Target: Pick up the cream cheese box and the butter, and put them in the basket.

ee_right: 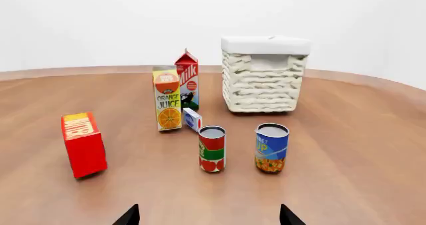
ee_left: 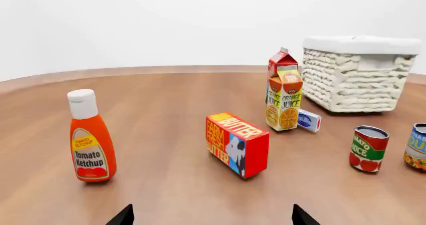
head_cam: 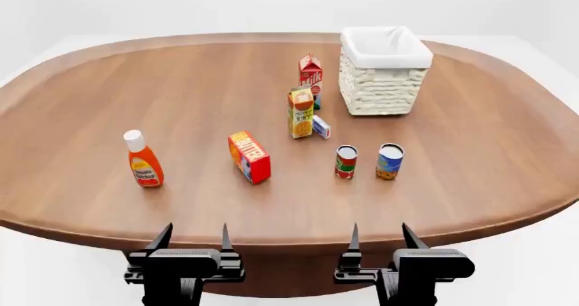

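Both tools, left tool (head_cam: 192,241) and right tool (head_cam: 378,238), are hanging spread and empty; the left tool should be squaring up across the butter (head_cam: 249,156)'s narrow width, approaching from above.

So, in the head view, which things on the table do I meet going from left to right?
Ketchup → butter → orange juice → tomato can → blue can. The milk, cream cheese box and basket overlap these in the order, so I leave them out.

I get bright, even, sharp renders; only faint soft shadows under things on the tabletop (head_cam: 470,157), no glare.
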You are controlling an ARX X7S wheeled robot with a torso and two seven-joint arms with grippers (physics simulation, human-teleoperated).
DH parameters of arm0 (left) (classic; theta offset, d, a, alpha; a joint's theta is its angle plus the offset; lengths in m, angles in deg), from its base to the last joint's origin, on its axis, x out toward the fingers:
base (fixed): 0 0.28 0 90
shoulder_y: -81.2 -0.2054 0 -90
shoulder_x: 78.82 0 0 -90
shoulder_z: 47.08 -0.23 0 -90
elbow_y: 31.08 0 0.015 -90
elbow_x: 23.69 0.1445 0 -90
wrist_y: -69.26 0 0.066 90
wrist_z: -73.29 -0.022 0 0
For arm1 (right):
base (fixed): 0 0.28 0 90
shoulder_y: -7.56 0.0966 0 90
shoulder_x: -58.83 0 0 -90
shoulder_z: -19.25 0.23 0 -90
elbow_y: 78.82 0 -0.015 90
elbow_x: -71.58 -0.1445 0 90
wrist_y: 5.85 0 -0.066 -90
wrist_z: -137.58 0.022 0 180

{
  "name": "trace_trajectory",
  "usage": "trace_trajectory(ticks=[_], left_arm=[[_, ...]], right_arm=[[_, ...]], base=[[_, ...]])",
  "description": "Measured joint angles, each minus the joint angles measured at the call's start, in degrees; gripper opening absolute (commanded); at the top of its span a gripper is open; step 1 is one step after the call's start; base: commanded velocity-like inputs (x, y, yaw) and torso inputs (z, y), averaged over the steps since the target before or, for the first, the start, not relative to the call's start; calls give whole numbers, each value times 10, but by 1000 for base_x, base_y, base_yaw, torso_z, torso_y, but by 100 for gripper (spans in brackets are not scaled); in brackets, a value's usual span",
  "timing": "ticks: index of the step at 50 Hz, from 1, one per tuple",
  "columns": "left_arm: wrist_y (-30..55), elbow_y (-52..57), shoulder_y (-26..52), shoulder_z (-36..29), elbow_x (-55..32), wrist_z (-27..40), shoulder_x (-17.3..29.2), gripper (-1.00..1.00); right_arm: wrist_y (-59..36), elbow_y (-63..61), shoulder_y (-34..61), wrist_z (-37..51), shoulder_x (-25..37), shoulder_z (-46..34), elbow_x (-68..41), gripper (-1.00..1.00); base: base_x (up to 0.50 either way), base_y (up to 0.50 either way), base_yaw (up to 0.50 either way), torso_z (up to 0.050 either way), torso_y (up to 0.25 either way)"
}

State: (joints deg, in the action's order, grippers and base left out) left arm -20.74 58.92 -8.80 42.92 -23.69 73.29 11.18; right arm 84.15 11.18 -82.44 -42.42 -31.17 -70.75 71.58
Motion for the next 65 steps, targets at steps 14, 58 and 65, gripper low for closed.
trace_trajectory(ticks=[14, 58, 65], left_arm=[[-6, -8, 3, -19, -16, 18, 16, 100], [18, 87, -5, -28, -45, 64, 54, 100], [10, 225, -20, 29, -33, 108, 75, 100]], right_arm=[[0, 5, 1, 21, 16, -22, -13, 100], [-23, -64, 11, 74, 46, -25, -59, 100], [4, -167, 27, 103, 56, 27, -90, 100]], base=[[0, 0, 0, 0, 0], [0, 0, 0, 0, 0], [0, 0, 0, 0, 0]])
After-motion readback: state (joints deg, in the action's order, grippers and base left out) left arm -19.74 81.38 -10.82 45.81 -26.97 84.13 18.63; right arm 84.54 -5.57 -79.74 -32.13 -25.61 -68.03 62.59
